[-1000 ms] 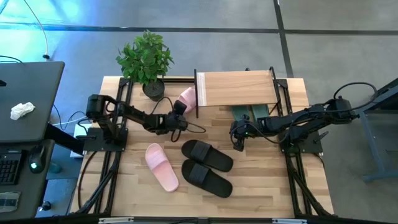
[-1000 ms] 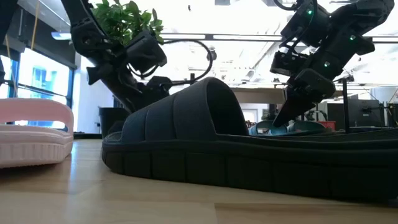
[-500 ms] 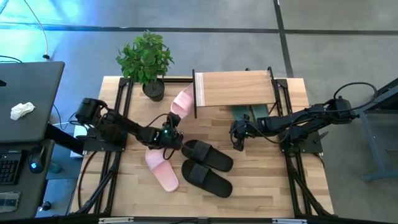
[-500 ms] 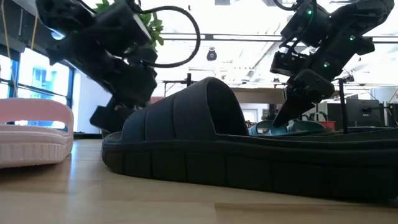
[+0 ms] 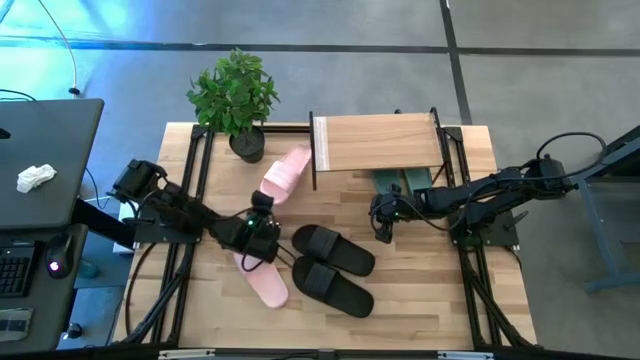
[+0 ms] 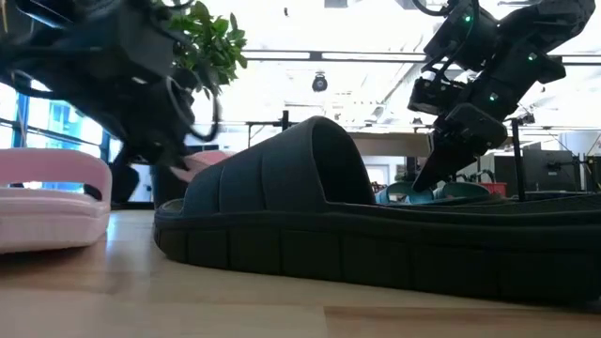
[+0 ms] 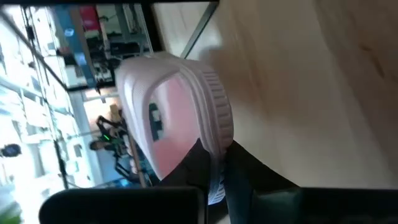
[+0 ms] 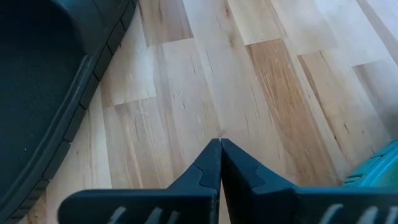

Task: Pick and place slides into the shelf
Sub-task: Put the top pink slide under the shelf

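Note:
My left gripper point(image 5: 264, 202) is over the table's middle-left, shut on one pale pink slide point(image 5: 287, 170), which points toward the shelf's left end. The second pink slide point(image 5: 260, 268) lies sole-down on the table under that arm. Two black slides point(image 5: 333, 248) point(image 5: 332, 285) rest on the table near its middle. Two teal slides point(image 5: 395, 182) sit under the shelf point(image 5: 375, 142), a light board on black legs. My right gripper point(image 5: 383, 237) is shut, pointing down just above the table between the black and teal slides, holding nothing. My left gripper pinches the pink slide's ribbed sole rim point(image 7: 219, 148) at the end nearest it, between its two fingers point(image 7: 239, 177). The fingers come from the table's near-left side, roughly level. The slide sticks out beyond the fingertips; in the low view point(image 6: 208, 160) it shows above the tabletop.
A potted plant point(image 5: 235, 95) stands at the far left corner beside the shelf. Black frame rails run along both table sides. Bare wood shows in the right wrist view point(image 8: 249, 93) and along the table's near edge. A dark desk with a keyboard stands off the table's left.
My left arm has drawn back toward the table's near-left, carrying the pink slide away from the shelf's left end. The slide has turned from lying beside the shelf to slanting toward it. The left gripper now hangs over the second pink slide.

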`<state>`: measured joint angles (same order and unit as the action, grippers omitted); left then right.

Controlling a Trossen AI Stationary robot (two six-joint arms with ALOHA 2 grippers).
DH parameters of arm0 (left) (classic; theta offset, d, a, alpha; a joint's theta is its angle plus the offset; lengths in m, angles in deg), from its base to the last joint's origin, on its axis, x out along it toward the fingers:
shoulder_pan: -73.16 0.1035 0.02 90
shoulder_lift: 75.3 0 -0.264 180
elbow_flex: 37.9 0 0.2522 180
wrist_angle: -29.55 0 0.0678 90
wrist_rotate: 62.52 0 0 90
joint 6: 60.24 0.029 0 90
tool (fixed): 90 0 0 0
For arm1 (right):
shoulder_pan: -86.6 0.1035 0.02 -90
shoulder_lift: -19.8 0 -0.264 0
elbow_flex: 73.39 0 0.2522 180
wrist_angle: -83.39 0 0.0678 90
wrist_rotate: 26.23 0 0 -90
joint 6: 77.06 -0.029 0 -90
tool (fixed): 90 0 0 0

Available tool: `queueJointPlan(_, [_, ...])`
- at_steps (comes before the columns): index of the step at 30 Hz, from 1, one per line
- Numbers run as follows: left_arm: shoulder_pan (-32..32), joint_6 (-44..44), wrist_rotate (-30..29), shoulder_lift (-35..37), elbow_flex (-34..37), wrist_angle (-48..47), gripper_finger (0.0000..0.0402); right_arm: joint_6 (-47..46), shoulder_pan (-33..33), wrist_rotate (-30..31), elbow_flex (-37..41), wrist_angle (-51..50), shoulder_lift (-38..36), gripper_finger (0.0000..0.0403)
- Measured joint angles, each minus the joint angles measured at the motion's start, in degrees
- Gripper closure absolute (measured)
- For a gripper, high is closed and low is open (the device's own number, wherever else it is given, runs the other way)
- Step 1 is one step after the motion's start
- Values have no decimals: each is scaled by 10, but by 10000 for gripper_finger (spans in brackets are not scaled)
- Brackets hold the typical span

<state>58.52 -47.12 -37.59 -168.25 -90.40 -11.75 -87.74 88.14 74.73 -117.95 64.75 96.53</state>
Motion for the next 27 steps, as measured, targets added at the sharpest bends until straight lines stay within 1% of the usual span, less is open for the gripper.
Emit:
queueJointPlan(4, [-31, -101, 1, 8, -2, -69, 392, -8, 0, 1, 0, 5, 0, 403])
queueJointPlan(7, [-54, -144, 7, 7, -17, -115, 392, -8, 0, 9, 0, 7, 0, 403])
queueJointPlan(13, [-101, -202, 74, 7, -69, -200, 392, 17, 0, 3, 0, 19, 0, 403])
queueJointPlan(16, [-127, -234, 94, 7, -100, -258, 392, 23, 0, 0, 0, 29, 0, 403])
queueJointPlan(21, [-169, -316, 120, 7, -157, -383, 392, 19, 0, -1, 0, 36, 0, 403])
queueJointPlan(24, [-197, -336, 130, 7, -192, -430, 392, -12, 0, -23, 0, 45, 0, 403])
queueJointPlan(27, [-226, -340, 133, 7, -228, -464, 392, -70, -11, -80, 0, 66, 0, 403])
